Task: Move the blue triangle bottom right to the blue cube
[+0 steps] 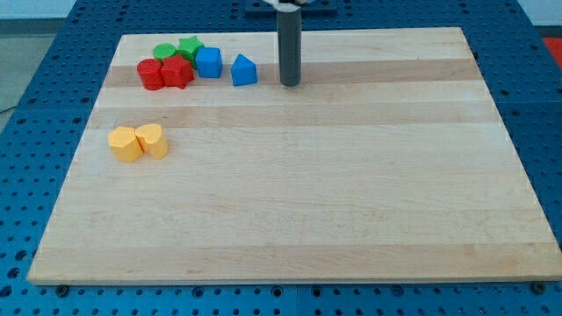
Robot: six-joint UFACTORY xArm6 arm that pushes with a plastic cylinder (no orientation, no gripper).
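The blue triangle [244, 70] stands on the wooden board near the view's top, left of centre. The blue cube [208, 62] sits just to its left, with a small gap between them. My tip [290, 83] rests on the board to the right of the blue triangle, a short gap away and not touching it. The dark rod rises straight from the tip to the view's top edge.
A red cylinder [150, 74] and another red block [176, 73] sit left of the blue cube. A green cylinder [164, 52] and a green star [190, 46] lie behind them. Two yellow blocks [126, 144] [153, 140] lie at the left. The wooden board [351, 193] sits on a blue perforated table.
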